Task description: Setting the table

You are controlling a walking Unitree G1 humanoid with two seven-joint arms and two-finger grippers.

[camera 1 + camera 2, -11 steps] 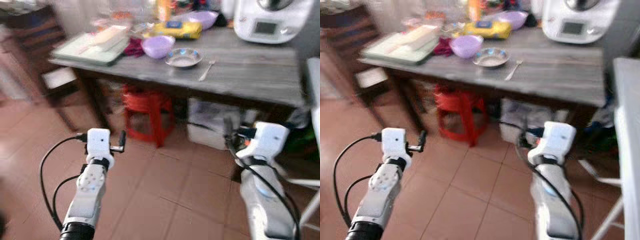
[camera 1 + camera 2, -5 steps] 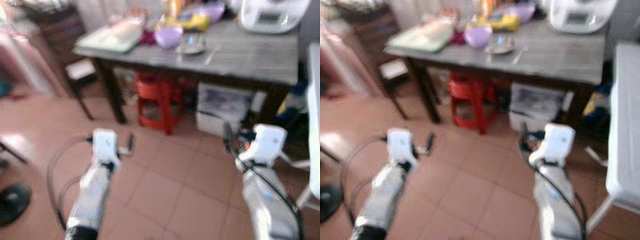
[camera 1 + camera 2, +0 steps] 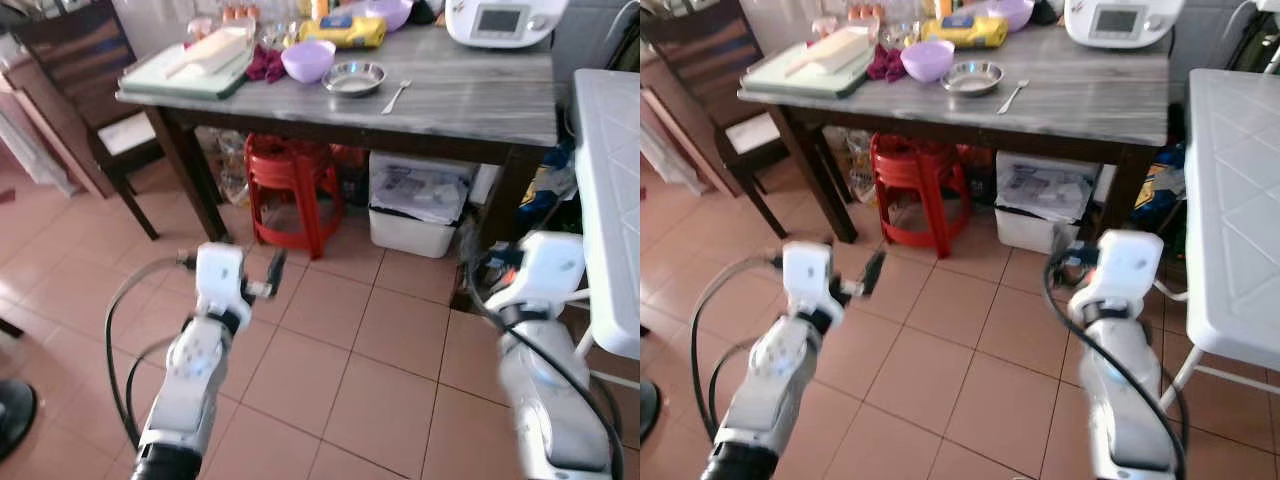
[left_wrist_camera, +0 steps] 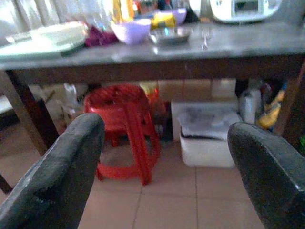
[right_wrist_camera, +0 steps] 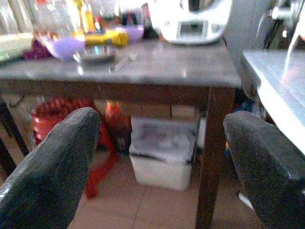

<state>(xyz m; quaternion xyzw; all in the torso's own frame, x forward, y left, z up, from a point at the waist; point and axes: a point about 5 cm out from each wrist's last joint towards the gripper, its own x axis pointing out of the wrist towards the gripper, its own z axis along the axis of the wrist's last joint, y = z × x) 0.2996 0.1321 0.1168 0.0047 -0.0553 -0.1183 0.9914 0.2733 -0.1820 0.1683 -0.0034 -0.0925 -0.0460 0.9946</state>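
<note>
A dark wooden chair (image 3: 75,60) stands at the far left, beside a grey wooden table (image 3: 470,95). On the table's left end lies a pale green tray (image 3: 185,75) carrying a long cream-coloured item. Next along come a dark red cloth (image 3: 265,65), a lilac bowl (image 3: 308,60) and, just beside it, a shallow metal bowl (image 3: 354,77) with a fork (image 3: 396,96) lying just right of it. Behind these sit a yellow packet (image 3: 340,30) and a second lilac bowl (image 3: 385,12), and at the right end a white kitchen appliance (image 3: 500,20). Under the table stand stacked red plastic stools (image 3: 292,190) and a white bin (image 3: 420,205). A white table (image 3: 610,200) fills the right edge.

Both arms are raised over the tiled floor (image 3: 380,370), well short of the table. The left gripper (image 4: 164,167) has its jaws spread wide, holding nothing (the stools show between the fingers). The right gripper (image 5: 159,157) is likewise spread wide and empty.
</note>
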